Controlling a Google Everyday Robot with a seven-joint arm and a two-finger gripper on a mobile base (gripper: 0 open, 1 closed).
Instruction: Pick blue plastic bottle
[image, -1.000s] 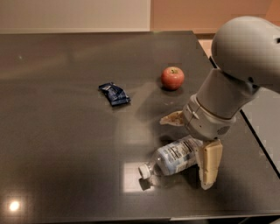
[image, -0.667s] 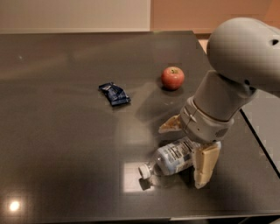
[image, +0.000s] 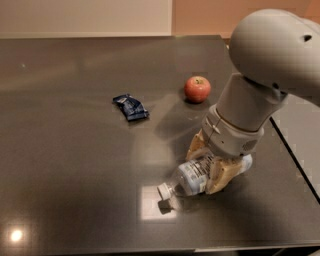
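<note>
The blue plastic bottle (image: 192, 179) lies on its side on the dark table (image: 75, 150), near the front edge, white cap (image: 163, 190) pointing left. My gripper (image: 209, 165) is down over the bottle's body. One tan finger (image: 196, 146) is behind the bottle and the other (image: 220, 177) is in front, both close against it. The bottle still rests on the table. The front finger hides part of the bottle's right half.
A red apple (image: 197, 88) sits behind the gripper. A small crumpled dark blue snack wrapper (image: 130, 107) lies to the left of the apple. The table's right edge (image: 292, 155) runs close to the arm; the front edge is just below the bottle.
The fingers have closed in from wide apart to snug on both sides of the bottle. The gripper shifted slightly left over the bottle. The bottle has stayed in place.
</note>
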